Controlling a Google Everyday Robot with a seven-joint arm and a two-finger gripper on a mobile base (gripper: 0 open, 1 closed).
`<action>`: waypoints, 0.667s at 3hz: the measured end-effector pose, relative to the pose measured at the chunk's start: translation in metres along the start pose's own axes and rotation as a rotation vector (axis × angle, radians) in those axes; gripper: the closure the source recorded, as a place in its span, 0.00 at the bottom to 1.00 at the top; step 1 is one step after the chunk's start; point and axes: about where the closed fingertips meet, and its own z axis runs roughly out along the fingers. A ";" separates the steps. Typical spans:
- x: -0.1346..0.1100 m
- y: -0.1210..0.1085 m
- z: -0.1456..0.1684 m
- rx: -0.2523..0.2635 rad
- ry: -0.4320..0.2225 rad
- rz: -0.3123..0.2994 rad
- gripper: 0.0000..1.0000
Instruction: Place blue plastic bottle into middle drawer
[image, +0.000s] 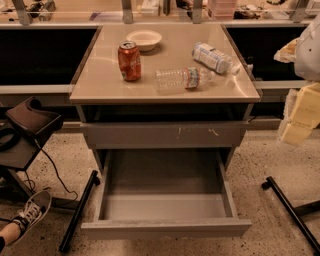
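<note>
The blue plastic bottle (212, 57) lies on its side at the right of the tan countertop (100, 80), white cap pointing right. The middle drawer (165, 228) is pulled wide open below, and its flat grey inside holds nothing. My gripper (298, 122) shows as cream-coloured blocks at the right edge of the camera view. It is beside the cabinet but higher than the countertop, well to the right of and above the bottle. It holds nothing that I can see.
A slimmer clear bottle (181, 78) lies in front of the blue one. An orange can (129, 61) and a white bowl (144, 39) stand to the left. A shut scratched drawer front (165, 134) sits above the open drawer. A person's shoe (31, 210) and black stand legs (77, 212) are on the floor.
</note>
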 end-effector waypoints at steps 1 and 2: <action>0.000 0.000 0.000 0.000 0.000 0.000 0.00; -0.006 -0.014 0.003 -0.003 -0.017 -0.034 0.00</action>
